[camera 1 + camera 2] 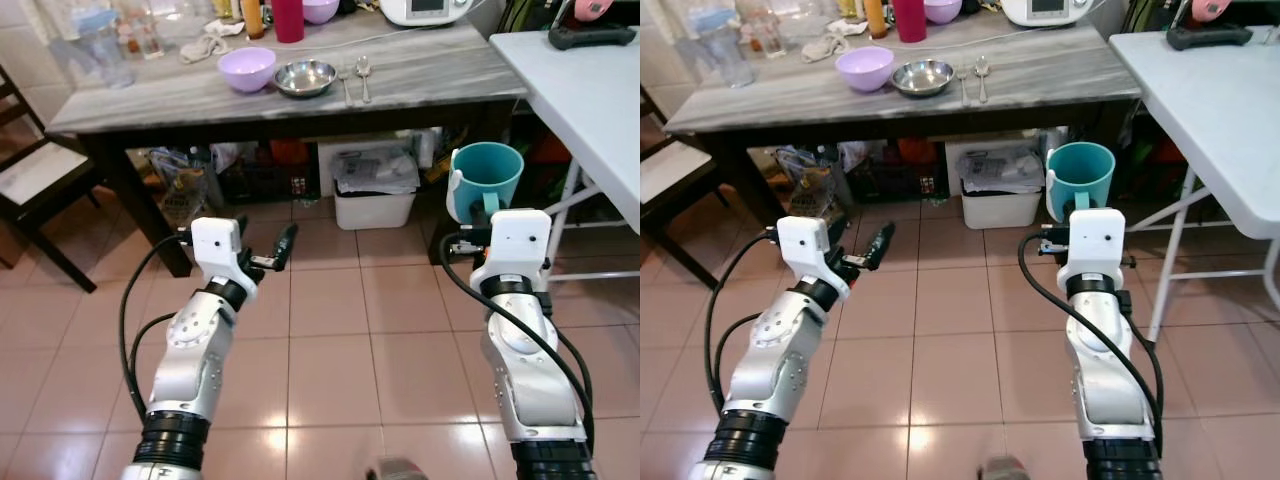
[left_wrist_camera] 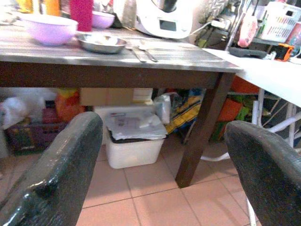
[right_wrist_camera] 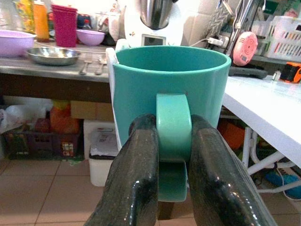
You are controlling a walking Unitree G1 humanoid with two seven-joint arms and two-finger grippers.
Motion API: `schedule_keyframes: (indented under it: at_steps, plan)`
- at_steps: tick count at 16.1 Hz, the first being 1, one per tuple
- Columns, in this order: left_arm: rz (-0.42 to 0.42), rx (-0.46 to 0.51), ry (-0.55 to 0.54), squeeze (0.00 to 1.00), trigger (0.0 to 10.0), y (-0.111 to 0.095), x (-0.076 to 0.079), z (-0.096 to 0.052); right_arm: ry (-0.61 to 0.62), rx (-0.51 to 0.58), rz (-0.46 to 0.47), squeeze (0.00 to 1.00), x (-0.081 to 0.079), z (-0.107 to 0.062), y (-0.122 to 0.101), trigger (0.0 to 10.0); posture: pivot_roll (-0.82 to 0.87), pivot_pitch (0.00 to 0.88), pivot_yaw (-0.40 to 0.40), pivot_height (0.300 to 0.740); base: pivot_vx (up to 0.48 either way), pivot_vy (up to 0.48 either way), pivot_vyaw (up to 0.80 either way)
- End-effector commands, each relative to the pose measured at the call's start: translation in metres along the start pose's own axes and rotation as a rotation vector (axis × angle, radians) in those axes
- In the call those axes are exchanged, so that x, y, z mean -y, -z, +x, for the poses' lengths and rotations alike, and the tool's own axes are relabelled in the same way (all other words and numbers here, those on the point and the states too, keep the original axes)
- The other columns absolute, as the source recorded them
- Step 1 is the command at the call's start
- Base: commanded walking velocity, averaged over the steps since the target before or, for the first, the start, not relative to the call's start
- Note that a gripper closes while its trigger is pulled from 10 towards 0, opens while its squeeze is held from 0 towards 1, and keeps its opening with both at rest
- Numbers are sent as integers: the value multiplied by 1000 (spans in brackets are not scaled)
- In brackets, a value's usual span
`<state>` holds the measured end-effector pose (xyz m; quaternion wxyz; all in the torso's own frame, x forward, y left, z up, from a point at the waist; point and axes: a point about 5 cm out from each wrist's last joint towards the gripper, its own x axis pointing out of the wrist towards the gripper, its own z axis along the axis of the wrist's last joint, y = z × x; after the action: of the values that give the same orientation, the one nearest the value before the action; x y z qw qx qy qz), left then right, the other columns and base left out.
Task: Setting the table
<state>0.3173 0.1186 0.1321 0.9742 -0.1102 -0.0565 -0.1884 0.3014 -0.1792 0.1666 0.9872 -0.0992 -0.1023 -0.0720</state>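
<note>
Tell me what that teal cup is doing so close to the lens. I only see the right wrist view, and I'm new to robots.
Observer: The right gripper is carrying the teal mug above the tiled floor, short of the grey table.
Operator: Is the other arm carrying something too?
Observer: No. The left gripper is open and empty, held out over the floor.
Operator: I see one purple bowl at the edge. What's beside it?
Observer: The purple bowl sits next to a steel bowl, then two spoons lie side by side.
Operator: Anything beside the table?
Observer: A dark wooden chair stands at its left end.
</note>
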Motion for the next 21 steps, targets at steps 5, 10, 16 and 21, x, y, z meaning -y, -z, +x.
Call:
schedule_keyframes:
  at_steps: [5,10,16,21]
  plan:
    - [-5,1,25,0,10000,-2,5,2,20,46,2,0,6,3,-10,10000,-256,105,80,740,403,0,0]
    - [-11,-1,36,0,10000,0,9,2,22,51,-3,0,7,5,-11,10000,-257,99,78,740,404,0,0]
    - [-20,-8,60,0,10000,2,14,2,29,51,-1,0,8,6,-11,10000,-258,100,79,740,404,0,0]
    - [-24,-11,73,0,10000,2,17,1,27,49,2,0,8,6,-11,10000,-259,99,76,740,403,0,0]
